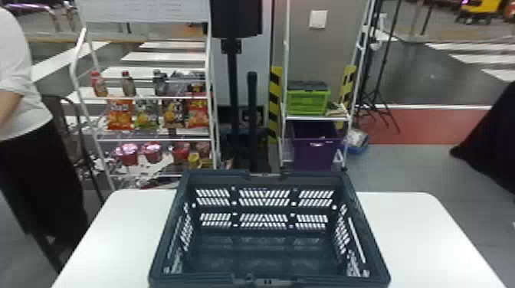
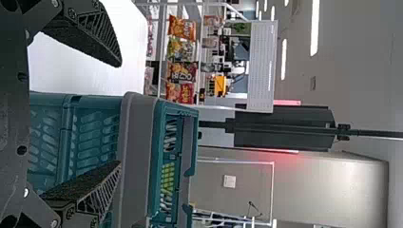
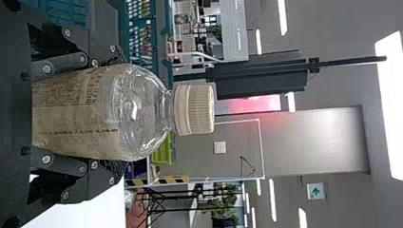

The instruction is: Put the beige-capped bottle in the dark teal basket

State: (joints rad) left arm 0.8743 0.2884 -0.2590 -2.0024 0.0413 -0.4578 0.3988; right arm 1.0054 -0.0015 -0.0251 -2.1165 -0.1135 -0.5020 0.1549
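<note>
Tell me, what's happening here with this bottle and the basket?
A robot is holding a clear plastic bottle with a ribbed beige cap upright, clamped in its right tool. The bottle is outside the dark teal, slotted plastic basket, which stands on a white table. The left tool is open near the basket, with nothing in its grasp. The job is to put the bottle in the basket, and that is not yet done.
</note>
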